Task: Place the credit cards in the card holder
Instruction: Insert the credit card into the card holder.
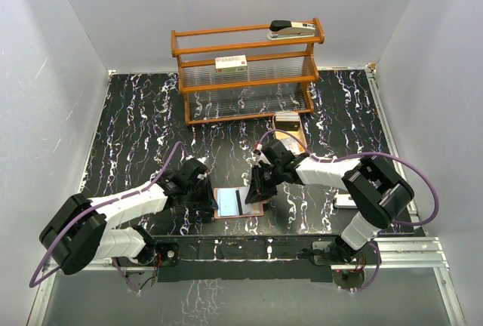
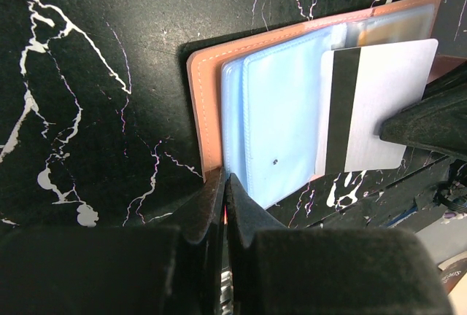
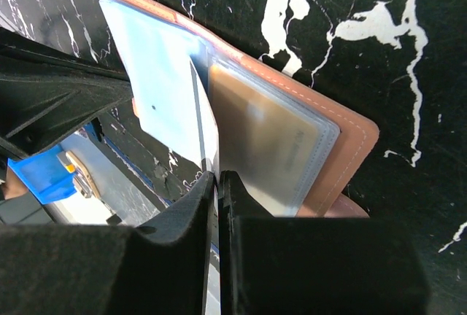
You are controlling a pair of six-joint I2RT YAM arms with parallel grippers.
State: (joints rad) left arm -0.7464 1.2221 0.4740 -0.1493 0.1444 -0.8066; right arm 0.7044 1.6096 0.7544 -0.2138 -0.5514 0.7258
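The reddish-brown card holder (image 1: 223, 213) lies open near the table's front edge, its pale blue clear sleeves up. My left gripper (image 1: 209, 199) is shut on its left cover edge (image 2: 208, 96), fingertips meeting there (image 2: 223, 178). My right gripper (image 1: 258, 193) is shut on a white credit card with a black stripe (image 2: 379, 103). The card's left end lies over the blue sleeves. In the right wrist view the card (image 3: 206, 129) stands edge-on between my fingertips (image 3: 217, 175), over the holder (image 3: 350, 140). A beige card (image 3: 263, 133) sits in a clear pocket.
A wooden rack (image 1: 249, 77) stands at the back, with a stapler (image 1: 293, 30) on top and a small box (image 1: 232, 63) on a shelf. A wooden tray (image 1: 290, 126) lies in front of it. A pale flat item (image 1: 346, 201) lies by the right arm.
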